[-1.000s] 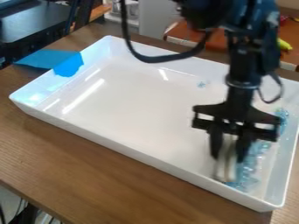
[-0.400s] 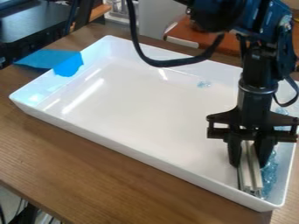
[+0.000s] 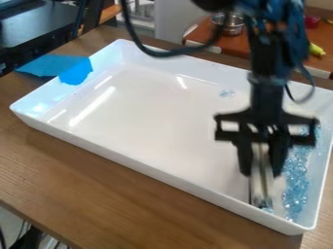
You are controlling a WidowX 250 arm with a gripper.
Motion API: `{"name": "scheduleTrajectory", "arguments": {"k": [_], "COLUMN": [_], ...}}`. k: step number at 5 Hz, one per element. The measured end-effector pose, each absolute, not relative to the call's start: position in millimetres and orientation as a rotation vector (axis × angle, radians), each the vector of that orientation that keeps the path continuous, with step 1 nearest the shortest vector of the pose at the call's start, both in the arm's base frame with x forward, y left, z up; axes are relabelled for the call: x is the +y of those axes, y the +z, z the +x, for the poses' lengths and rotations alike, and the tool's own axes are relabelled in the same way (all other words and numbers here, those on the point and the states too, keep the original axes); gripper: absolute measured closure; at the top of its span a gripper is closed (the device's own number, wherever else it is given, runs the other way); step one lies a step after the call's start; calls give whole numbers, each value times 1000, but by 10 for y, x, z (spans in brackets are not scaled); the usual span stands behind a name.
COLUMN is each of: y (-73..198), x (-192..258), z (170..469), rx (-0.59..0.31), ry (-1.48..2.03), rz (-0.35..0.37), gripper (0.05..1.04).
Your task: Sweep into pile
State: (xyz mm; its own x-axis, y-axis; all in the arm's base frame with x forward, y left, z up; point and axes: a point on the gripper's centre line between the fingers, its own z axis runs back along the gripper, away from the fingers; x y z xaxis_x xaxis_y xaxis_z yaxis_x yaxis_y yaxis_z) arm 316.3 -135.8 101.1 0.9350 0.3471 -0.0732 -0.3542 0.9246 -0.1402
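End effector [image 3: 261, 172] grips pale bar [image 3: 262, 187] beside blue bits [image 3: 296, 187]

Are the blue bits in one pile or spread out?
Spread out: most blue bits lie in a long band along one short end of the white tray, while a small patch sits apart.

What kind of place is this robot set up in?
Probably a robot lab or workshop: a robot gripper over a white tray, blue tape on its rim.
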Motion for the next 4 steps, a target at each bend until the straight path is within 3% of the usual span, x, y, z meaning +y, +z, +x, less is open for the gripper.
{"name": "scheduleTrajectory", "arguments": {"k": [2, 4], "y": [1552, 1278], "x": [-597, 307], "z": [3280, 3667], "rx": [10, 16], "ry": [299, 189], "rz": [-146, 31], "gripper": [707, 707]}}
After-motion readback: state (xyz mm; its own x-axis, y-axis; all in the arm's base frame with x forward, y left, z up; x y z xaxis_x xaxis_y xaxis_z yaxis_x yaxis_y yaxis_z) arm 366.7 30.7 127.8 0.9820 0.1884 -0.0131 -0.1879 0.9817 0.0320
